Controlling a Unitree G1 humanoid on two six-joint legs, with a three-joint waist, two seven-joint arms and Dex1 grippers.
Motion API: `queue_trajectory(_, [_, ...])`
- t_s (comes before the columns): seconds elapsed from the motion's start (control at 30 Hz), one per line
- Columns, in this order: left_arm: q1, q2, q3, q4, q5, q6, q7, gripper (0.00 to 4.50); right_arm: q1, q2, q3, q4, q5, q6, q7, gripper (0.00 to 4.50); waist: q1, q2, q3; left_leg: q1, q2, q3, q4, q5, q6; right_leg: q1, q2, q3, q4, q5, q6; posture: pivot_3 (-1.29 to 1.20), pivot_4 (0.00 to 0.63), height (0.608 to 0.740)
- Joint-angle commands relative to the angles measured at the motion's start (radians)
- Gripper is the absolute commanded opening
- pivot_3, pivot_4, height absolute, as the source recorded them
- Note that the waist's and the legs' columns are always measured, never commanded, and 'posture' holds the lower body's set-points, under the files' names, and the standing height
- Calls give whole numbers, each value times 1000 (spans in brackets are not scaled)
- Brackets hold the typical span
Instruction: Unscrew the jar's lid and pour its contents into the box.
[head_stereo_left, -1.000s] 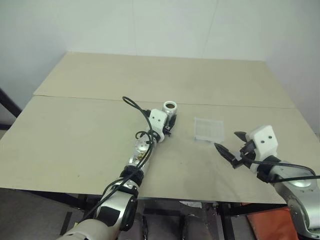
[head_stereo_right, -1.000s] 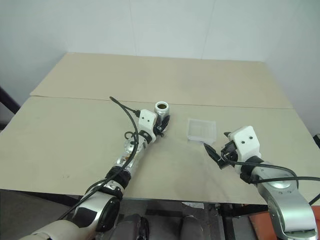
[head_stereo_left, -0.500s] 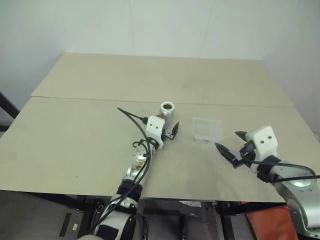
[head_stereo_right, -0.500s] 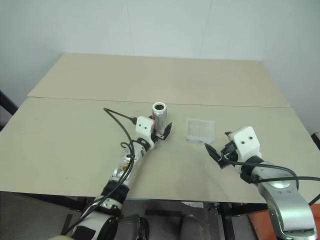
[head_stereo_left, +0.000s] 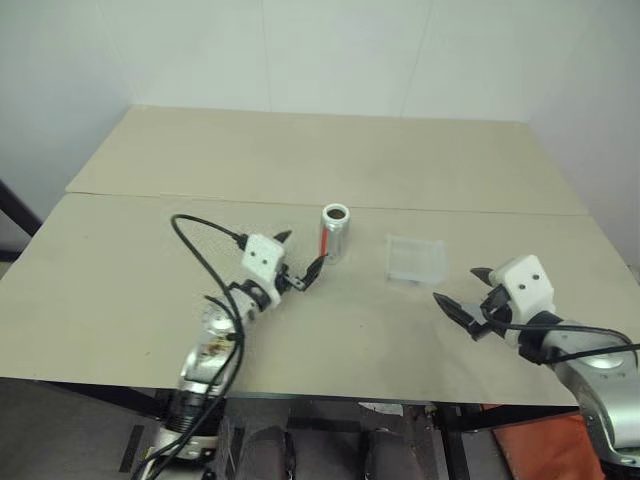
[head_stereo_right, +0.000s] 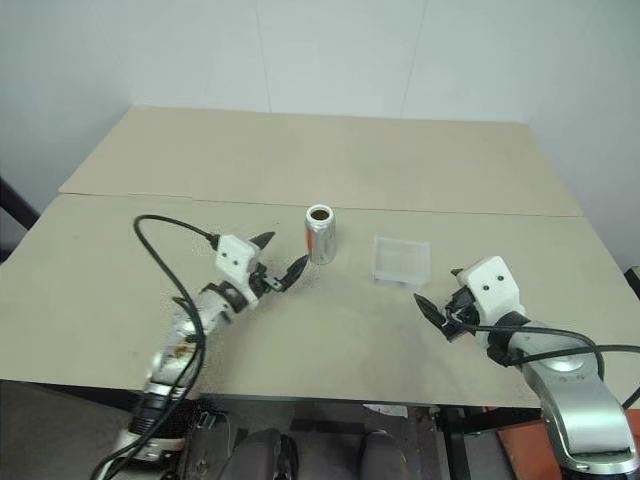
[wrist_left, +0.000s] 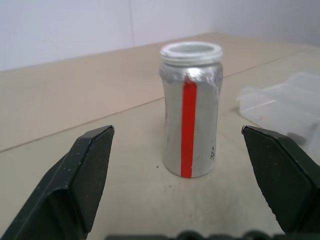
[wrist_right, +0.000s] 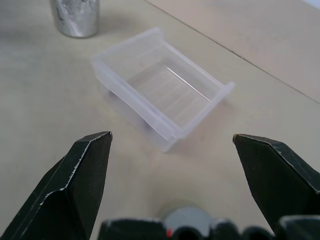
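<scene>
the right gripper (head_stereo_left: 466, 291) hovers over the near part of the tan table (head_stereo_left: 150, 260), nearer the table's front edge than the jar and off to the jar's right, with its two black fingers (wrist_right: 75, 175) spread wide and nothing between them. in the right wrist view a small round grey disc with a spot of red (wrist_right: 186, 220) sits low between the bases of those fingers; whether this is the lid cannot be told. the left gripper (head_stereo_left: 300, 258) is poised to the left of the jar (head_stereo_left: 334, 232) and slightly nearer the front edge, its jaws parted wide and empty, pointing toward the jar without touching it; a black cable (head_stereo_left: 195, 240) loops up from that arm. the jar stands upright on the table, apart from both grippers, silvery with a red stripe down its side, and its white-rimmed mouth is open at the top. what is inside it cannot be seen. the box (head_stereo_left: 415, 259), a shallow tray of clear plastic with low walls, lies flat to the right of the jar, near it but not touching, and looks empty. beyond the jar a seam (head_stereo_left: 480, 210) crosses the table from side to side, and past that the far half of the table reaches a pale wall (head_stereo_left: 330, 50).
</scene>
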Motion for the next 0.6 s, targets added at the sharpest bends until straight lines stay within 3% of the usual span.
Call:
queue_trajectory(0.03, [24,108,66,-36,-93,-30,-147,4456,-9,-58,-92,11,24,-42,67,4500,0,0,0,0,0,0,-1,0,0,0,0,0,0,0,0,0,150,740])
queue_trajectory(0.3, [194,381,213,-116,-283,-25,-436,4456,168,-249,-396,49,186,-115,494,4500,2,0,0,1,1,1,-2,-1,1,1,0,0,-2,0,0,0,150,740])
queue_trajectory(0.47, [281,504,305,-192,-404,133,-492,4456,194,-302,-459,125,213,-155,642,4500,-1,0,0,13,4,1,-9,-4,6,12,0,0,-8,0,-1,0,150,740])
queue_trajectory(0.6, [343,524,365,-245,-456,187,-477,4456,187,-296,-445,171,163,-257,666,4500,-3,0,0,18,4,3,-15,-3,4,15,1,1,-11,0,-2,0,150,740])
